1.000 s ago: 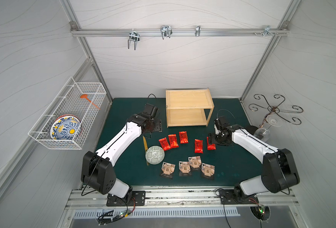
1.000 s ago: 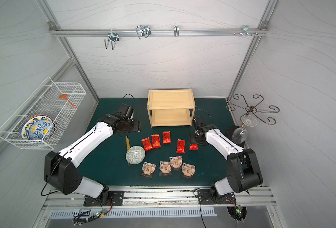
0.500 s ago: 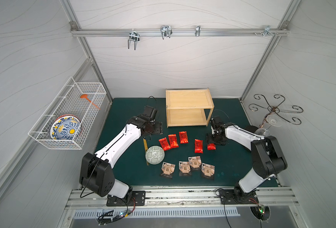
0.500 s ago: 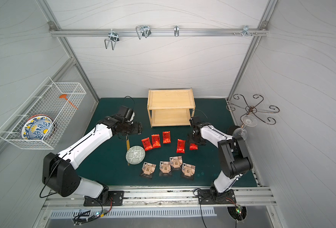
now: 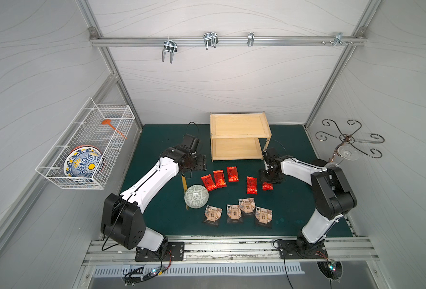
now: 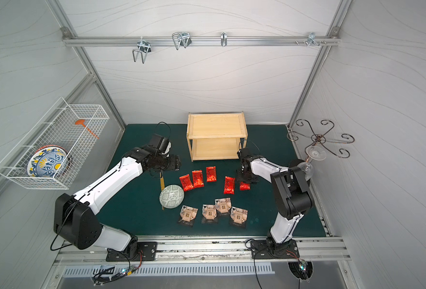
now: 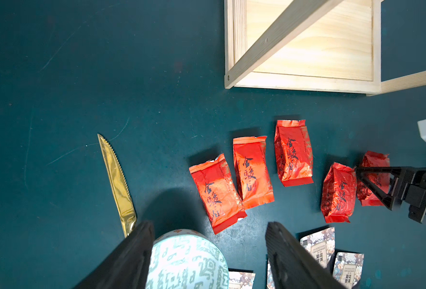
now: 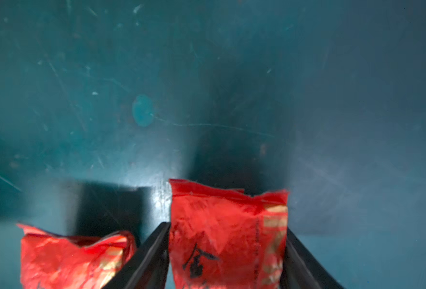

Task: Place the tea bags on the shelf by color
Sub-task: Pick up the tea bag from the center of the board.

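Several red foil tea bags [image 5: 219,178] lie in a row on the green mat in front of the pale wooden shelf [image 5: 239,125], whose two boards are bare. My right gripper [image 8: 228,227] is down on the rightmost red tea bag [image 8: 219,207], with a finger pressed against each of its long sides. Another red tea bag [image 8: 74,255] lies just beside it. Several black-edged tea bags [image 5: 234,212] lie nearer the front edge. My left gripper [image 7: 209,226] hangs open above the mat, left of the shelf, with nothing between its fingers.
A green-patterned bowl [image 5: 196,196] sits upright on a gold knife [image 5: 184,181], left of the red row. A white wire basket [image 5: 87,147] holding a painted plate hangs on the left wall. A metal glass rack [image 5: 348,137] with a wine glass stands at the right.
My right gripper has settled onto the rightmost red tea bag and its jaws have narrowed against it. The right arm's elbow has swung forward. The left arm has barely moved.
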